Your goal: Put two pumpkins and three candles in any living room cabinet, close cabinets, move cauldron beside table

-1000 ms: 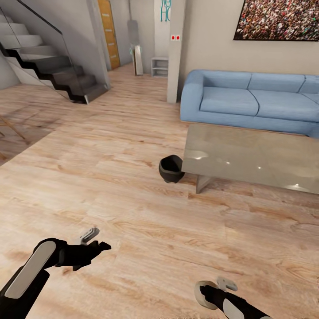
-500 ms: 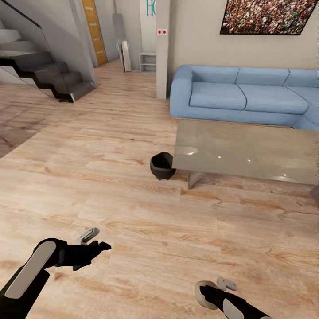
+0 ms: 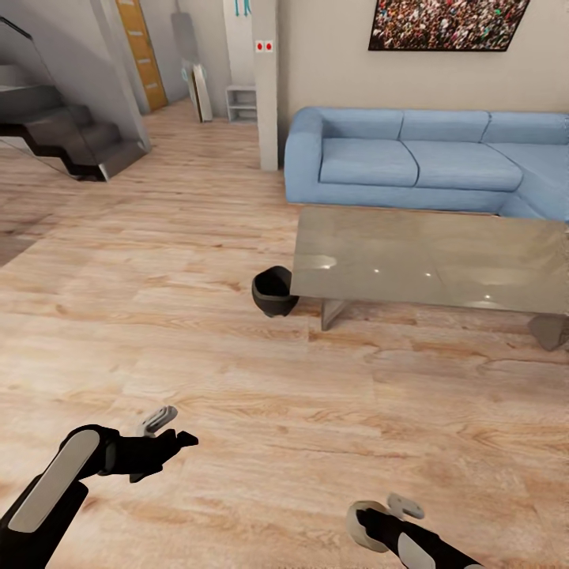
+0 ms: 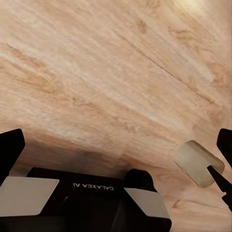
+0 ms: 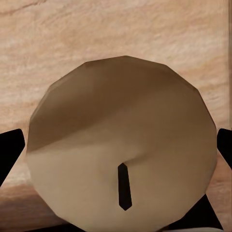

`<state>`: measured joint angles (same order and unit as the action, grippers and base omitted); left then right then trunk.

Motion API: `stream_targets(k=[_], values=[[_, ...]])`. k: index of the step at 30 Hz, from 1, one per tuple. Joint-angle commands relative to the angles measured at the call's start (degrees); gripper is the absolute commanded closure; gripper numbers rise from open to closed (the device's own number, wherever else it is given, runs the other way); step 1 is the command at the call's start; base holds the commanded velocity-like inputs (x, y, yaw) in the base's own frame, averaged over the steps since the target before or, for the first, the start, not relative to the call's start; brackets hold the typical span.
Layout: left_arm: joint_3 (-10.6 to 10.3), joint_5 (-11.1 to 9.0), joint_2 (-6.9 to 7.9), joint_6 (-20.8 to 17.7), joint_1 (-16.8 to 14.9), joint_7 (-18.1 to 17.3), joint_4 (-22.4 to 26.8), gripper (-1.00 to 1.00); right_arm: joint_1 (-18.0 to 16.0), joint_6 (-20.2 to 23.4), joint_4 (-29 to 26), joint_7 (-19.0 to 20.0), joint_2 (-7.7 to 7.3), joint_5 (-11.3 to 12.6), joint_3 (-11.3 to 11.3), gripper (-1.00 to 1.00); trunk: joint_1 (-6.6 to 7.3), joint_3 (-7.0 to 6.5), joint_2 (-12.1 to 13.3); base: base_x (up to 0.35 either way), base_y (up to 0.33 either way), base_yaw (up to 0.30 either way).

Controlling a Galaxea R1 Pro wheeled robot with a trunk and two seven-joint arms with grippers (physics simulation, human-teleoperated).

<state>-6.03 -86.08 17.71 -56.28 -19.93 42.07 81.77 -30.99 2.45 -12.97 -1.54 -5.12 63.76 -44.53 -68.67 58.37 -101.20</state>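
Gripping a candle between its fingers, the right gripper hangs low at the near edge of the head view, over bare wooden floor. In the right wrist view the candle's round pale-brown top with its short dark wick faces the camera, a dark fingertip at either side — so its long axis runs along the fingers, and the jaws are clamped on it. In the left wrist view the same pale candle shows near one fingertip of the left gripper, but the right gripper holds it; the wide-set fingers of the left are open and empty.

Ahead and somewhat to the right stands the table, glossy grey, with the blue sofa behind it. The black cauldron sits on the floor touching or just beside the table's near left corner, so that part of the task looks done already.

What the coming move turns on is the cabinet, and no dark low unit appears in these pictures. The robot seems to be on its way, candle in hand — my judgement is that base and head must turn until the cabinet lies in front of the right arm. Staircase and doorway lie far to the left.
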Motion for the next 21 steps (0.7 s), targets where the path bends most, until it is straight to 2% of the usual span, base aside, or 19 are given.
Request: stream_targets(k=[1,21], values=[[-0.1,-0.6,0.04,0.0,0.0,0.6,0.1,-1.00,0.0,0.2,-0.1,-0.1,-0.05,0.3,-0.3,1.00,0.01,0.12,0.0,0.000,0.000,-0.155],[-0.1,-0.6,0.04,0.0,0.0,0.5,-0.1,-1.00,0.0,0.2,-0.1,0.1,-0.15,0.3,-0.2,1.00,0.01,1.71,0.0,0.000,0.000,-0.155]])
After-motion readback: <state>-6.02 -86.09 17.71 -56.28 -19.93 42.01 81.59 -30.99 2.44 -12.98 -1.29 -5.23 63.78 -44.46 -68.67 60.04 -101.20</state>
